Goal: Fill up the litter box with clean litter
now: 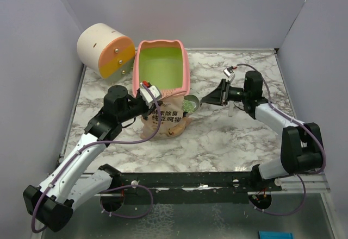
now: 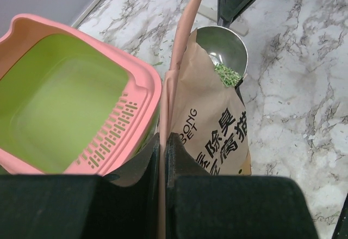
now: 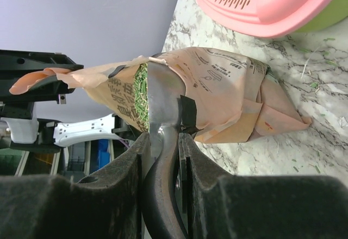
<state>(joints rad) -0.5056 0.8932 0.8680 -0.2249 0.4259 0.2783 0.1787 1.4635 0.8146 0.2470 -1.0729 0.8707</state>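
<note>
The pink litter box [image 1: 160,65] stands at the back centre, its lime-green inside bare; it also shows in the left wrist view [image 2: 65,103] and the right wrist view [image 3: 261,5]. A tan printed pouch [image 1: 163,122] stands just in front of its slotted end. My left gripper [image 1: 149,99] is shut on the pouch's top edge [image 2: 173,76]. My right gripper [image 1: 209,99] is shut on the handle of a grey metal scoop [image 3: 163,103]. The scoop's bowl [image 2: 223,46] sits at the pouch's open mouth with a little green pellet litter [image 2: 228,75] in it. More litter [image 3: 141,95] shows inside the pouch.
A cream-and-orange cylinder [image 1: 106,51] lies at the back left, beside the litter box. A few stray pellets lie on the marble table [image 3: 318,84]. Grey walls close in the left, back and right sides.
</note>
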